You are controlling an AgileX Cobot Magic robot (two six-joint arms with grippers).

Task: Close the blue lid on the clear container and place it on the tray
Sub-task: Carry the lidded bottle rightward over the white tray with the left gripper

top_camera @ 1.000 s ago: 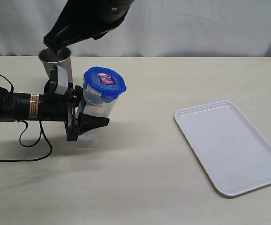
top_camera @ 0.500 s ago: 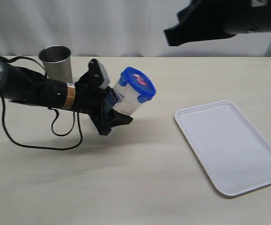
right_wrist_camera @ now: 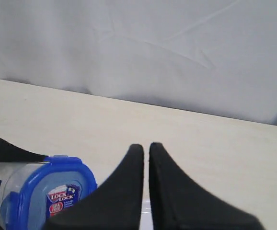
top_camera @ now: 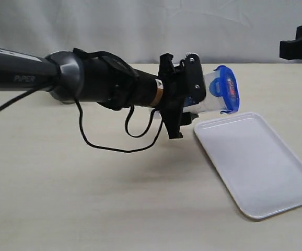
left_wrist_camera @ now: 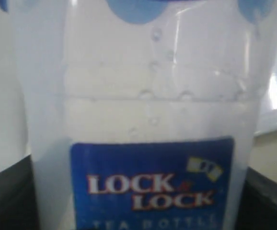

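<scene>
My left gripper is shut on the clear container, which lies almost on its side in the air over the far-left corner of the white tray. The blue lid sits on the container's mouth and faces right. In the left wrist view the clear container fills the frame, blue label toward the camera, the blue lid at its far end. My right gripper is shut and empty, high at the right; below it shows the blue lid. In the exterior view only a bit of the right arm shows.
The white tray lies on the beige table at the right, nothing on it. A black cable hangs from the left arm down to the table. A white curtain closes the back.
The left arm has carried the lidded container from the table's left to the tray's corner, tipping it nearly horizontal. The right arm has drawn back to the far right. The steel cup is now hidden.
</scene>
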